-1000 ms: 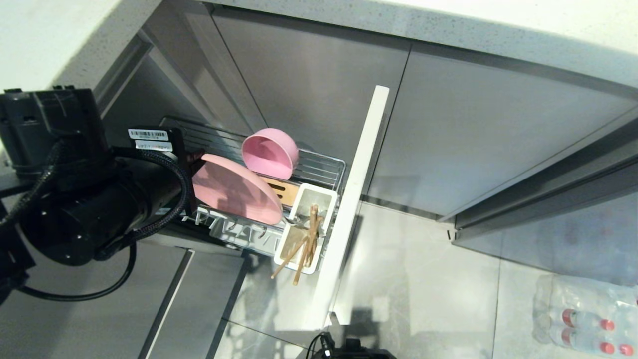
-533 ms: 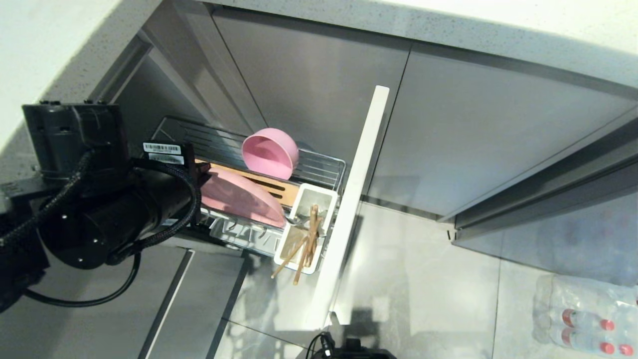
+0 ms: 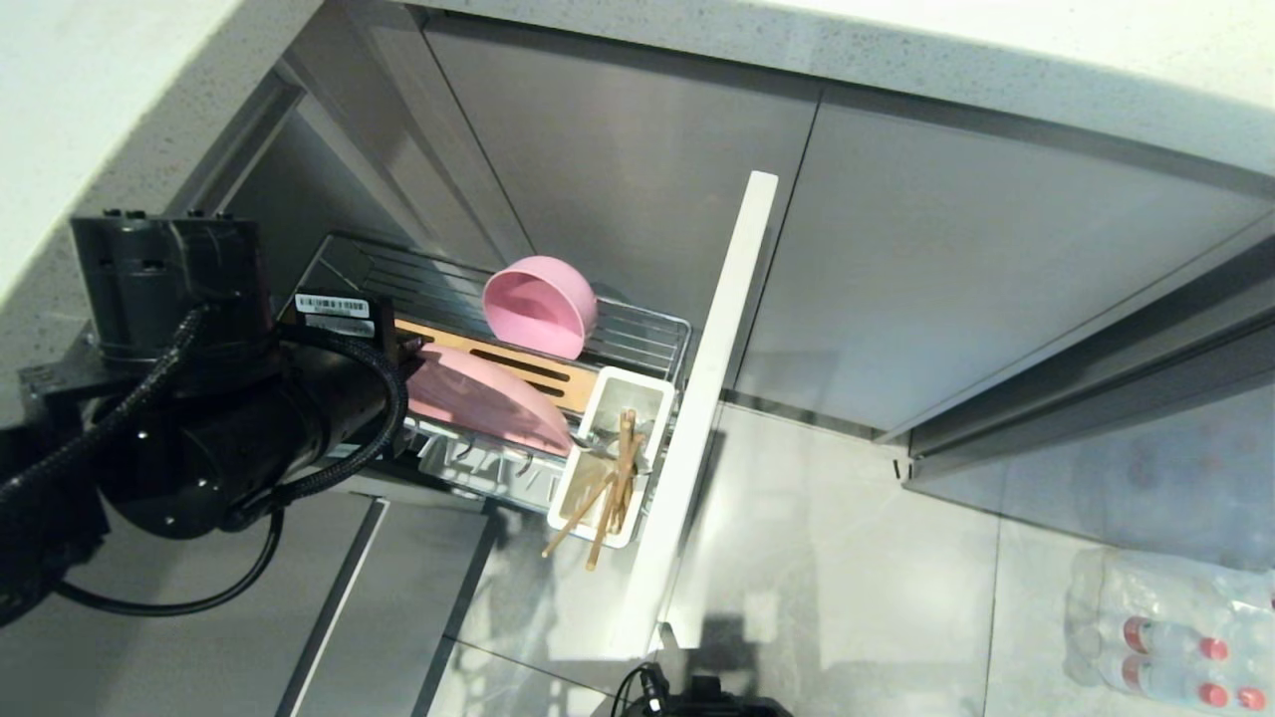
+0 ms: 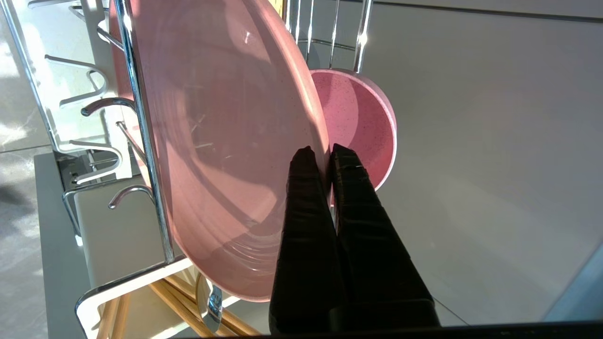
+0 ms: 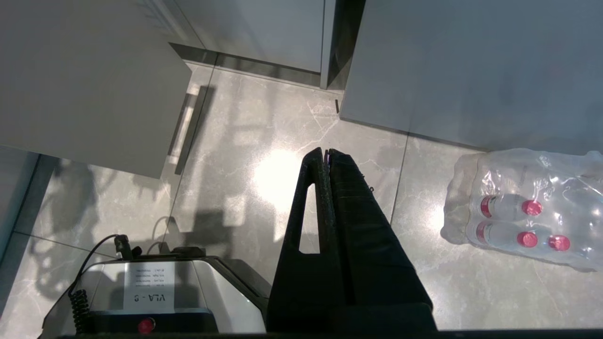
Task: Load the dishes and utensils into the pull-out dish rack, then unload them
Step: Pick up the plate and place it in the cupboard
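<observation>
rack [image 3: 637, 334] of chrome wire stands pulled out from the cabinet, the pink plate [image 4: 226, 141] on edge in its white pronged tray. left gripper [image 4: 320, 153] is clenched on the plate's rim; the pink bowl [image 3: 540, 304] sits at the plate's one o'clock, chopsticks [image 3: 608, 493] in the cup at five o'clock. right gripper [image 5: 326, 153] hangs clenched over the floor.

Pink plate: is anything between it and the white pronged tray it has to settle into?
Nothing visible blocks it. The left end effector is shut on the pink plate's rim, and the plate leans over the white pronged tray. The pink bowl sits behind, on the wire rack, apart from that path.
</observation>
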### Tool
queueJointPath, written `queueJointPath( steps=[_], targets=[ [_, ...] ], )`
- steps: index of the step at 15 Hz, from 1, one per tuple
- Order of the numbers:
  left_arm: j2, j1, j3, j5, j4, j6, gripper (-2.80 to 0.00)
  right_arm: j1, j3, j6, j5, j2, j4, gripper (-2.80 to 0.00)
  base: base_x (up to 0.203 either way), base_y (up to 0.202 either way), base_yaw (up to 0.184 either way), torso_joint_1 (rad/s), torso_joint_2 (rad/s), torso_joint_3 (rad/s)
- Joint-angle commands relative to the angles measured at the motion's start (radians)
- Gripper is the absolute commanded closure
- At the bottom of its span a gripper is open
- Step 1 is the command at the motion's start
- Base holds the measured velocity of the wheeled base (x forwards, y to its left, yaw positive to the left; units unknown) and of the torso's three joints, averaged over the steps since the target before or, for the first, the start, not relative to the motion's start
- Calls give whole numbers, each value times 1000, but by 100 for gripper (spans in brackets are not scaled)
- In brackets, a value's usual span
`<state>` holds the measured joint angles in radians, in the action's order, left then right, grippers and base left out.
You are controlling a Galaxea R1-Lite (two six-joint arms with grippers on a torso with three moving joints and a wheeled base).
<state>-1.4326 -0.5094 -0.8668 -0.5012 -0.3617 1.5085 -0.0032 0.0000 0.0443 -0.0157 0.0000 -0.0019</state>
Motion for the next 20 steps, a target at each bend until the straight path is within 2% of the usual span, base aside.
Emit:
queueJointPath(
  steps=[1, 17, 18, 20],
  targets=[
    [-2, 0, 0, -4, -3, 9, 0, 0, 0, 0, -1, 0, 0, 0, 0, 0, 0, 0, 0, 0],
    [-19, 3, -1, -2, 20, 9, 0, 0, 0, 0, 0, 0, 0, 0, 0, 0, 0, 0, 0, 0],
    [-20, 3, -1, -4, 20, 6, -280, 0, 0, 0, -1, 0, 0, 0, 0, 0, 0, 0, 0, 0],
    [-19, 3, -3, -4, 20, 6, -280, 0, 0, 0, 0, 0, -1, 0, 0, 0, 0, 0, 0, 0]
  ],
)
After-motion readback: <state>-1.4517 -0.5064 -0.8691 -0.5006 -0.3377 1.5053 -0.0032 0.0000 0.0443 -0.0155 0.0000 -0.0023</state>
